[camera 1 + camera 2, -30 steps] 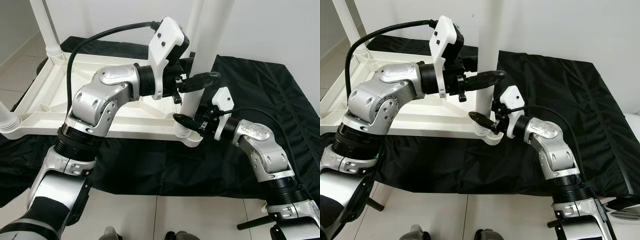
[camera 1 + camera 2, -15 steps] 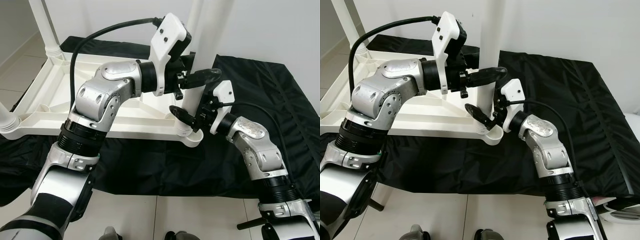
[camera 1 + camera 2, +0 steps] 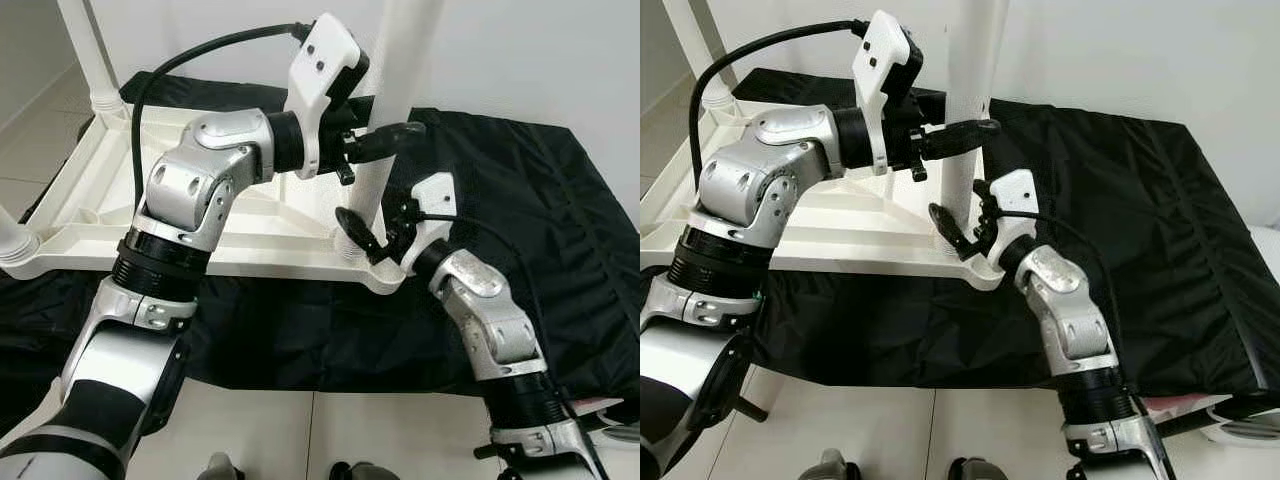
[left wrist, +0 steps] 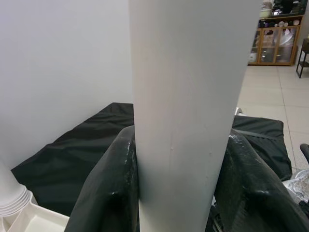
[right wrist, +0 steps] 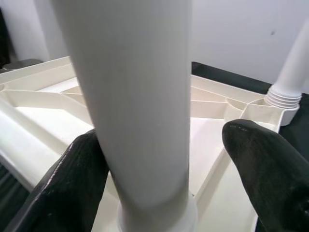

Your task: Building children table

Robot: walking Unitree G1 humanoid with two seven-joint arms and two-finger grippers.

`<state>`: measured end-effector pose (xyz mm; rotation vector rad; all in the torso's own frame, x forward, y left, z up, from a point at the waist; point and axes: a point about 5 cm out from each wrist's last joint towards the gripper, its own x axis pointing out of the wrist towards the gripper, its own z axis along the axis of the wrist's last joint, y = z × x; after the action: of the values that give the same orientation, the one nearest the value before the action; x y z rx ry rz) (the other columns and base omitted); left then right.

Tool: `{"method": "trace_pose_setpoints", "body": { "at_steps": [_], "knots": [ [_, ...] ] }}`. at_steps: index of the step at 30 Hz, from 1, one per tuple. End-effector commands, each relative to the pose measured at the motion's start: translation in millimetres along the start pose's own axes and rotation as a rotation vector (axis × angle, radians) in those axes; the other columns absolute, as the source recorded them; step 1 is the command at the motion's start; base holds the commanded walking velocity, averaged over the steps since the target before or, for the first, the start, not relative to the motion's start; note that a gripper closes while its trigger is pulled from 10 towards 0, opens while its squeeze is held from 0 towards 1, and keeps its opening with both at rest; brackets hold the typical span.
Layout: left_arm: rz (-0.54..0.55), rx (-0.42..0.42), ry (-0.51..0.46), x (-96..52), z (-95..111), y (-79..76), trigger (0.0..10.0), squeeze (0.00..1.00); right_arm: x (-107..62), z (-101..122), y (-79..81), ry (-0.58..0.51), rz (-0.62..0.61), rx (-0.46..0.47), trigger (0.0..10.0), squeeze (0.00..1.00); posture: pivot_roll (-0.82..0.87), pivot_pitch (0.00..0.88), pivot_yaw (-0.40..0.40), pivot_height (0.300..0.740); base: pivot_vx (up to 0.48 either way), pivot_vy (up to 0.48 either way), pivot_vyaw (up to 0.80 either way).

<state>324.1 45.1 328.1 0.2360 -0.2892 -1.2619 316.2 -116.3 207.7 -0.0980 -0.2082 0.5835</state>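
I am seeing the white table leg (image 3: 395, 110) standing upright in the near corner socket of the upturned tabletop (image 3: 90, 190). My left gripper (image 3: 385, 140) is clamping the leg partway up. My right gripper (image 3: 365, 232), jaws wide, is straddling the leg just above the socket.

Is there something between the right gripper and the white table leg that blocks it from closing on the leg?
Nothing visible does. The right gripper is open around the table leg near its socket, with one finger touching it.
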Motion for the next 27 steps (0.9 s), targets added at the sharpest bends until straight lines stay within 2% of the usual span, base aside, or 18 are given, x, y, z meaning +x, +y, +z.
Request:
{"method": "trace_pose_setpoints", "body": {
  "at_steps": [1,6,15,27],
  "knots": [
    [0.120,0.031,-0.029,1.0,10,7.5,10.0,0.00,-3.0,0,-2.9,0.002,-0.046,-0.005,10.0,0.00,-0.02,0.065,-0.061,0.740,0.000,0.000,0.00],
    [0.131,0.037,-0.029,0.6,11,10.3,10.0,0.00,-2.6,-2,5.3,-0.009,-0.141,0.044,10.0,0.00,-0.01,0.066,-0.060,0.740,0.000,0.000,0.00],
    [0.127,0.040,-0.032,1.4,13,10.8,10.0,0.00,1.5,-1,19.6,-0.035,-0.196,0.089,10.0,0.00,-0.01,0.071,-0.058,0.740,0.000,0.000,0.00],
    [0.119,0.041,-0.030,3.1,13,9.8,10.0,0.00,5.8,8,25.6,-0.077,-0.244,0.068,10.0,0.00,-0.01,0.077,-0.058,0.740,0.000,0.000,0.00]
  ]
}}
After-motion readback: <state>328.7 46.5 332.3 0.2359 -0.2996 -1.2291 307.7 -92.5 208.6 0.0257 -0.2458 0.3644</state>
